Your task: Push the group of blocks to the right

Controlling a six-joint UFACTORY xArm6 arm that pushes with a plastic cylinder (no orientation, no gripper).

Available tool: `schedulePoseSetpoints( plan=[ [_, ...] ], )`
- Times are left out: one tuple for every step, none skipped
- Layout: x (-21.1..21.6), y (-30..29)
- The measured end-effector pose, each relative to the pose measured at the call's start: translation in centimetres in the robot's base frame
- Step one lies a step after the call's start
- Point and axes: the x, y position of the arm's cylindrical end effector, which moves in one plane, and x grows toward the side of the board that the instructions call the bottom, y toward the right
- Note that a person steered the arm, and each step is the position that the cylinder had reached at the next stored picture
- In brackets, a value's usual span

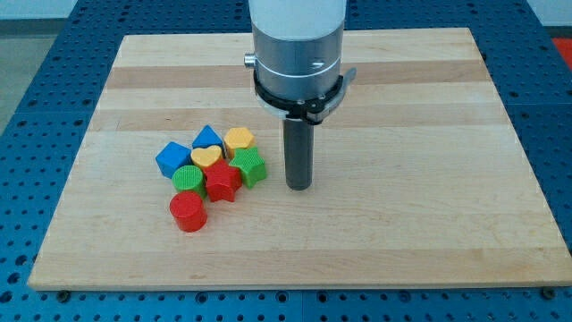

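A tight group of blocks lies left of the board's middle. It holds a blue cube, a blue triangular block, a yellow hexagonal block, a yellow heart, a green round ridged block, a green star, a red star and a red cylinder. My tip rests on the board just to the right of the group, a short gap from the green star, touching no block.
The blocks lie on a wooden board set on a blue perforated table. The arm's grey and white body hangs over the board's top middle.
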Motion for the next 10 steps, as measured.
schedulePoseSetpoints(
  plan=[
    [0.0,0.0],
    [0.0,-0.2],
    [-3.0,-1.2],
    [-11.1,-3.8],
    [-14.2,-4.0],
    [-18.4,-6.9],
    [-17.3,-11.9],
    [-13.6,-16.7],
    [-12.0,-18.8],
    [-9.1,-20.2]
  ],
)
